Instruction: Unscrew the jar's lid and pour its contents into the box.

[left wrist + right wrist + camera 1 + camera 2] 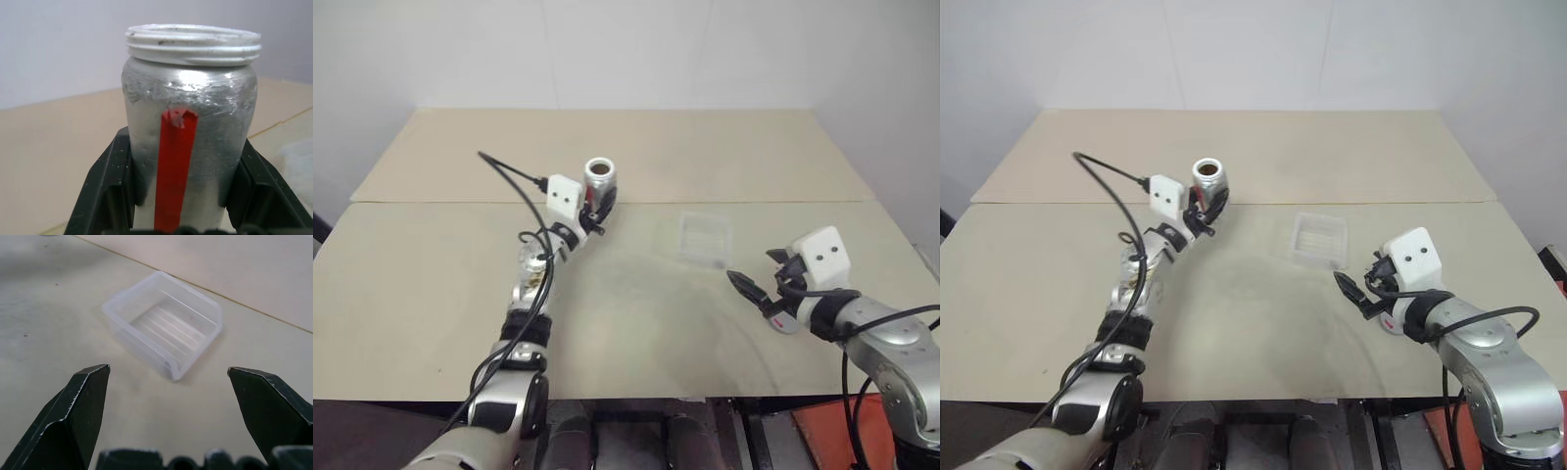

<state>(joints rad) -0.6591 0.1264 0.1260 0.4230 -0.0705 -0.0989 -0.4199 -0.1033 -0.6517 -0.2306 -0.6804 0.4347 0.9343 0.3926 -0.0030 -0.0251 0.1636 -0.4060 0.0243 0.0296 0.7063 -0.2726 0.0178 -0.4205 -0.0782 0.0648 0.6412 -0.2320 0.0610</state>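
My left gripper [597, 206] is shut on the jar [599, 174], a silvery cylinder with a red stripe [173, 171] down its side. I hold it upright above the middle of the table, its threaded white mouth [193, 41] open and facing up. The lid is on the table beneath my right gripper. The box [705, 238], a small clear plastic tray, lies on the table to the right of the jar. Just short of the box my right gripper [759, 302] hovers open, its two black fingers [73, 416] spread wide with nothing between them and pointing at the box [164, 323].
The beige table [431, 294] has a seam running across it behind the box. A black cable [514, 176] loops up from my left wrist. A white wall rises behind the table's far edge.
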